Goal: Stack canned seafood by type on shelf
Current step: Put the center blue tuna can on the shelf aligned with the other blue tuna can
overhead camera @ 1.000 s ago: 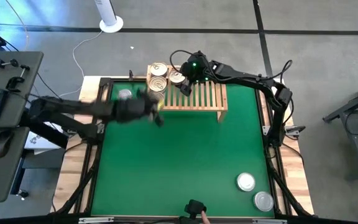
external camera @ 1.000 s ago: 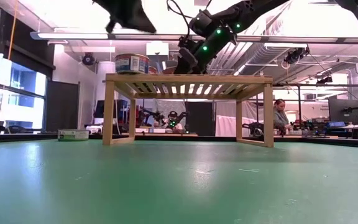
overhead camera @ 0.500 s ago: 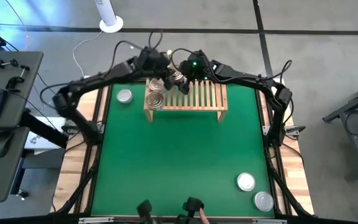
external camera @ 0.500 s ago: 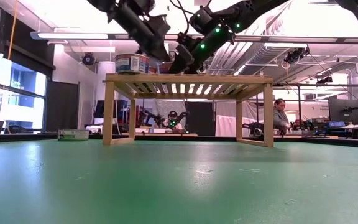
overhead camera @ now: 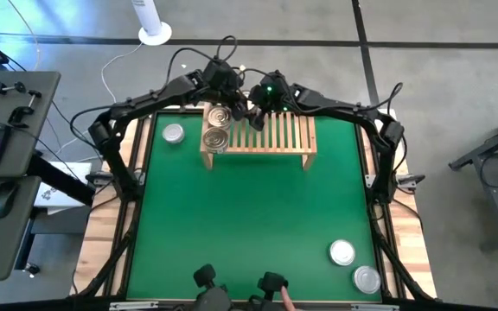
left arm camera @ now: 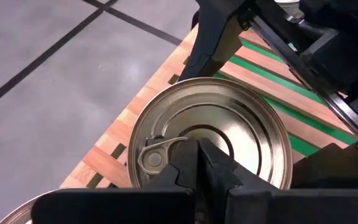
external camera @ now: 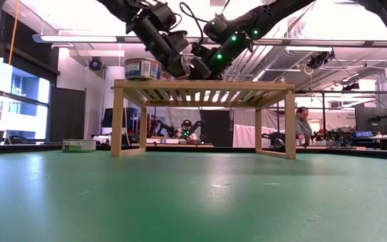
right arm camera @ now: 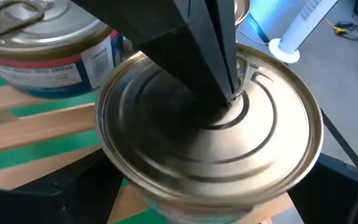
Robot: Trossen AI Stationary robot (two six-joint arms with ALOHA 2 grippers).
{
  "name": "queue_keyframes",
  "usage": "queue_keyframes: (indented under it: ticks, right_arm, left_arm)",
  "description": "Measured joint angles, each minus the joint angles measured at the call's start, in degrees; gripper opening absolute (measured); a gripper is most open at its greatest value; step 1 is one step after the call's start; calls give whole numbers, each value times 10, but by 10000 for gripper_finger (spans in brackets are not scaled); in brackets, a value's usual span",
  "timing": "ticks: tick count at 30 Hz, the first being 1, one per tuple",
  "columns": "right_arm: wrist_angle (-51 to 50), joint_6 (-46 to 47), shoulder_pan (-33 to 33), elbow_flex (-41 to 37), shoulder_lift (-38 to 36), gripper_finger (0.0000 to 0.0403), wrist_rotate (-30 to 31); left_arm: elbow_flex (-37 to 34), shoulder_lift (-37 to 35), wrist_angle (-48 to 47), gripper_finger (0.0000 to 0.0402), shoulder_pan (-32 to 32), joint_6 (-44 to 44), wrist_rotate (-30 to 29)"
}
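Both grippers were met over one gold-topped tin [right arm camera: 210, 134] just right of the one at the far left corner of the shelf [overhead camera: 275, 138].

The left gripper [left arm camera: 197, 163] was fully closed, its tips pressed on that tin's lid. The right gripper [overhead camera: 251, 112] was spread wide around the same tin; a firm grip could not be confirmed. Three more tins [overhead camera: 218, 128] were on the shelf beside it, one silver tin [overhead camera: 173, 133] left of the shelf, and two [overhead camera: 354, 265] well apart toward the table's near right corner.
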Motion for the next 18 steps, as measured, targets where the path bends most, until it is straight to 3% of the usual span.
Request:
queue_keyframes:
  ticks: [18]
  right_arm:
    - [-147,-28,-3,2,-50,386,28]
  left_arm:
    - [-3,2,-13,0,9,14,-19]
